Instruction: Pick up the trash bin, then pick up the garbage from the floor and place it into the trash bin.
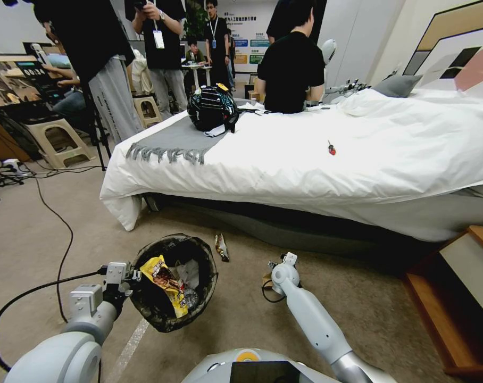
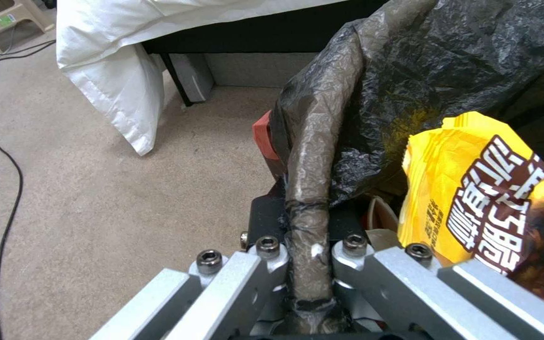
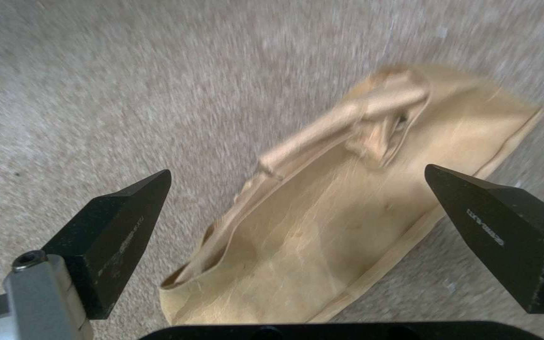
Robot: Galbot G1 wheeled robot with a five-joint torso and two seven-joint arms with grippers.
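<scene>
Bin (image 1: 173, 282): round, black crinkled bag folded over rim, tilted, held off the floor at its rim. Inside: yellow wrapper (image 1: 167, 284), white tissue (image 1: 188, 272). Brown paper scrap (image 3: 347, 208): creased, flat on carpet right of bin. Small wrapper (image 1: 222, 247): on floor between bin and bed.

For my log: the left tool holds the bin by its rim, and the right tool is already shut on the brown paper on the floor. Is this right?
Not quite. The right tool is open, not shut: in the right wrist view its fingers stand wide apart on either side of the brown paper, which lies on the floor. The rest holds: the left tool holds the bin by its rim.
</scene>
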